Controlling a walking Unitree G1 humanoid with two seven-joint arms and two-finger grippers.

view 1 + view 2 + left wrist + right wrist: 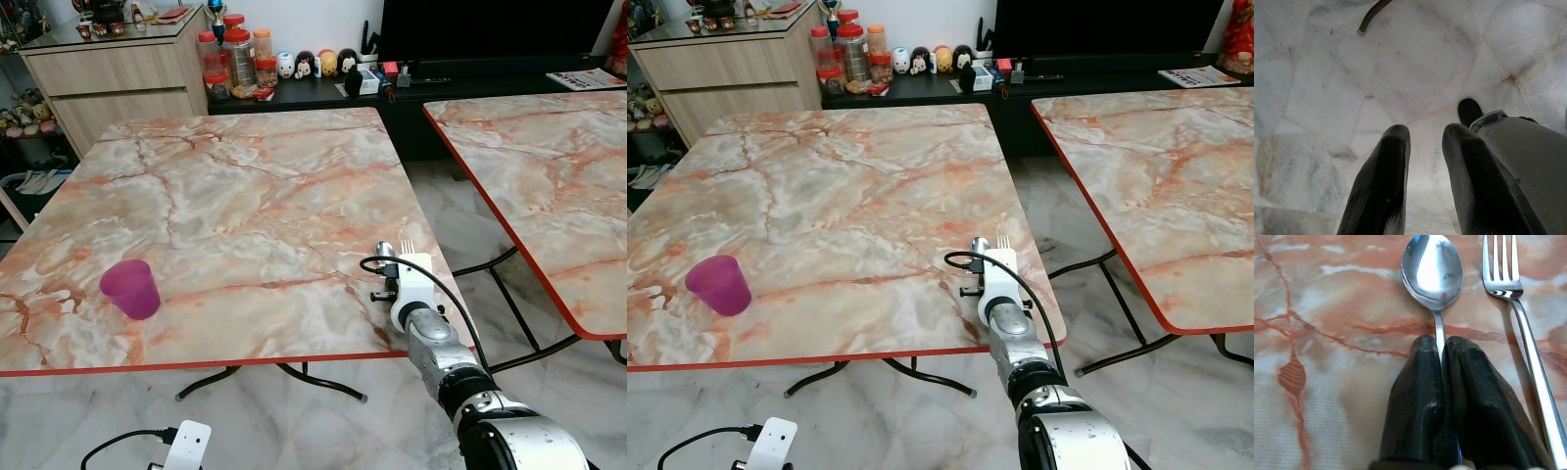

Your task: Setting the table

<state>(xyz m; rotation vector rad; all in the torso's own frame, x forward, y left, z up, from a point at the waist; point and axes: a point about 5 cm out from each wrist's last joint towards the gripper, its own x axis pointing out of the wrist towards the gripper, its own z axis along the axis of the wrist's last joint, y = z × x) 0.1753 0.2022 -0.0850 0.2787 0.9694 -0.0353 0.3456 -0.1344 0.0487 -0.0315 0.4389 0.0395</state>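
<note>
**Spoon held at the counter's near right corner**

Right end effector (1442, 345) low over the marble counter (245, 196) by its near right corner — black fingers (1415, 396) pinched tight on the handle of a spoon (1432, 269); bowl lying face up just ahead of the fingertips. Fork (1508, 289) flat on the counter just beside the spoon, parallel, tines pointing the same way. Purple cup (130, 288) upright near the near left edge, well apart from the cutlery. Left end effector (1422, 134) hanging over the pale stone floor (1415, 58) — fingers slightly parted, holding nothing.
</note>
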